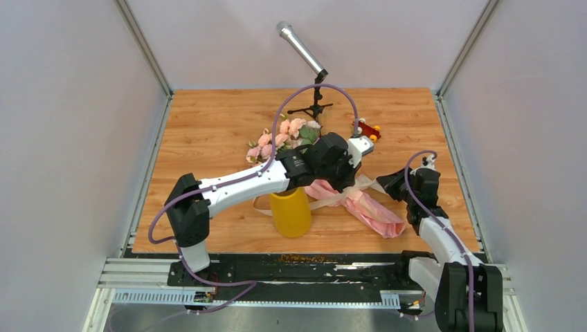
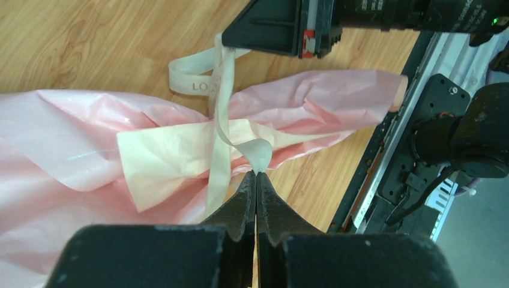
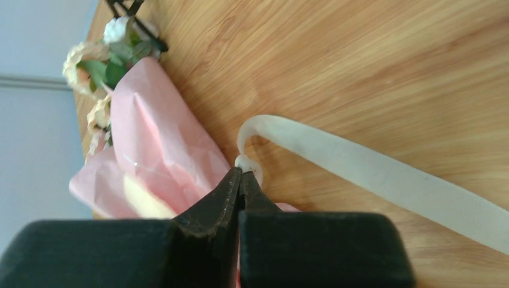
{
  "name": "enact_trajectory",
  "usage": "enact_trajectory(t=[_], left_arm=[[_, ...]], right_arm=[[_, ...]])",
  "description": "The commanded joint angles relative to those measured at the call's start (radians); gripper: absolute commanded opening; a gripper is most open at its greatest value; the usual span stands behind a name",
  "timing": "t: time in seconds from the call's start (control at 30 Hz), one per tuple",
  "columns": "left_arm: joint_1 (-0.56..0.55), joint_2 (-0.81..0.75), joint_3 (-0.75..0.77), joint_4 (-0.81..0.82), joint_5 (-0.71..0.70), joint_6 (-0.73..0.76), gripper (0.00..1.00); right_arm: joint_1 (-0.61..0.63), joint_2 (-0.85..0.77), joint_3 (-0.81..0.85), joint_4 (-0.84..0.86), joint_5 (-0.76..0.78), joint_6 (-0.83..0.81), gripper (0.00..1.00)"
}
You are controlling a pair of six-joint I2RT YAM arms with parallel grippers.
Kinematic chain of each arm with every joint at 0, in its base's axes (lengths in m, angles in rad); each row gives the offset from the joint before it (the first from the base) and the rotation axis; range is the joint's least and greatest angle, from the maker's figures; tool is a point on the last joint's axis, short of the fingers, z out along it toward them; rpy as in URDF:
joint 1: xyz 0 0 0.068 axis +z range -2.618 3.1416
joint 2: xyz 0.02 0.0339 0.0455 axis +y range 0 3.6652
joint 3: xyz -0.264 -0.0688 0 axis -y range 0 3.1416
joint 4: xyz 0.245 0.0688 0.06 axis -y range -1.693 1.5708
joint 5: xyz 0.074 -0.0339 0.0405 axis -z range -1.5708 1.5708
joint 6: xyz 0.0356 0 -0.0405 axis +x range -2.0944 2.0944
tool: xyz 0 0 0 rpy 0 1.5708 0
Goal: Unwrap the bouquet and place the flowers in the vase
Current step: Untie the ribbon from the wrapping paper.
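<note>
The vase (image 1: 291, 211) stands upright at the near edge of the table, and I place everything else from it. Just behind it, a touch to its left, the flowers (image 1: 282, 137) fan out. They are the head end of the bouquet (image 1: 360, 204), which lies flat and runs from behind the vase off to its right. My left gripper (image 2: 256, 177), reaching over the vase, has its jaws pressed together on a fold of the beige ribbon (image 2: 193, 84). To the right of the vase the pink wrapping paper (image 1: 384, 221) lies crumpled and loose. Further right, my right gripper (image 3: 242, 174) is pinched tight on another loop of that ribbon. I judge the ribbon light, soft and slick, so a pinch near the knot should hold best. The paper looks easy to tear and the blooms fragile, so later I'd take hold of the stems.
</note>
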Motion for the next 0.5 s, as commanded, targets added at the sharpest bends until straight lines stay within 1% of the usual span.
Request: enact_trajectory(t=[0.0,0.17,0.3,0.33,0.4,0.47], left_arm=[[-0.005,0.008,0.046,-0.007,0.039,0.056,0.00],[-0.004,-0.020,0.030,0.006,0.055,0.079,0.00],[-0.004,-0.041,0.010,0.004,0.054,0.094,0.00],[-0.004,-0.043,0.007,0.001,0.053,0.096,0.00],[-0.005,-0.047,0.005,-0.007,0.051,0.102,0.02],[-0.004,-0.042,0.010,-0.018,0.048,0.105,0.09]], right_arm=[[-0.075,0.035,0.040,0.004,0.045,-0.027,0.00],[-0.179,0.119,0.046,0.014,0.014,-0.032,0.00],[-0.225,0.155,0.052,0.023,-0.026,-0.040,0.00],[-0.227,0.156,0.053,0.024,-0.034,-0.043,0.02],[-0.229,0.153,0.055,0.025,-0.054,-0.047,0.08],[-0.229,0.144,0.056,0.026,-0.074,-0.050,0.15]])
